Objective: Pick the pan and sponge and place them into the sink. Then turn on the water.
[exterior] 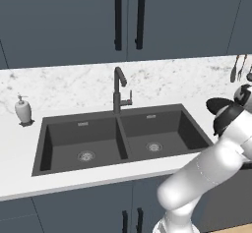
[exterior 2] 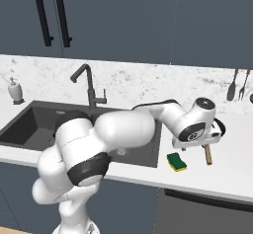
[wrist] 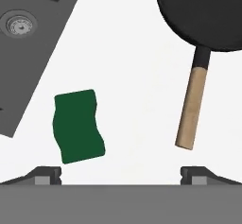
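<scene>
Pan: round black frying pan lying flat on the white counter, to the right of the sink. In the hand view it sits at the upper right, with its handle pointing down toward the camera. The handle has a short dark neck and then a light wooden grip. In the right base view the wooden grip pokes out from beneath the robot's hand.

Sponge: small wavy-edged rectangle showing its green top, flat on the counter between the sink's edge and the pan handle, touching neither. In the right base view its yellow base shows beneath the green, and it lies just beside the sink's right rim.

Sink: dark grey double basin set into the counter, with a round metal drain in each basin and a divider down the middle. One drain shows in the upper left of the hand view.

Faucet: tall dark gooseneck standing behind the divider, with a small lever on its side.

Gripper: hangs above the counter, pointing down at the stretch between sponge and pan handle. Its two dark fingertips stand wide apart with nothing between them, so the jaws are released.

Soap dispenser: small and white, on the counter left of the sink.

Utensils: hanging on the marble backsplash at far right.

Cabinets: dark blue doors with black bar handles above the counter.
</scene>
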### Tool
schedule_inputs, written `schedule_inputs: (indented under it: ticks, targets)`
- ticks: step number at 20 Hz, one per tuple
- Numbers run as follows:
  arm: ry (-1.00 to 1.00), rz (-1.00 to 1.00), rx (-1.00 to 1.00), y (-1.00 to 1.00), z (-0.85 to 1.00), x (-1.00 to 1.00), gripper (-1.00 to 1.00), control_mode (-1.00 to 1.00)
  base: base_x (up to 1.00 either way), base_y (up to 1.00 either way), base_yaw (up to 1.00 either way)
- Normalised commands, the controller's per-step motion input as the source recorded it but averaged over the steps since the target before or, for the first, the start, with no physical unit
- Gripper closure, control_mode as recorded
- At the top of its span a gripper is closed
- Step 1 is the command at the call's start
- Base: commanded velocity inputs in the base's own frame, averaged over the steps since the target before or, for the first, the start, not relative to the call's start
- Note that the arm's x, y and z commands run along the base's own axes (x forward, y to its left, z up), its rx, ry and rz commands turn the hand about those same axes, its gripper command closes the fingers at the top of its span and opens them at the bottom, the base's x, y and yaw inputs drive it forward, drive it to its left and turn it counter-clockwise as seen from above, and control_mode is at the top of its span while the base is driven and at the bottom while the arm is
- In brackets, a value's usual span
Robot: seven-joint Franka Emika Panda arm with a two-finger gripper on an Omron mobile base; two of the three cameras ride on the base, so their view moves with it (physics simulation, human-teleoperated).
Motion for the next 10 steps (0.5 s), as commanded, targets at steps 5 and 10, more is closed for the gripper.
schedule_inputs:
  ticks: [5,10]
  targets:
    - [0.13,0.0,0.0,-0.22,-0.3,0.23,-1.0,-1.0,0.0,0.0,0.0]
    - [0.05,0.0,0.0,-0.3,-0.19,0.24,-1.0,-1.0,0.0,0.0,0.0]
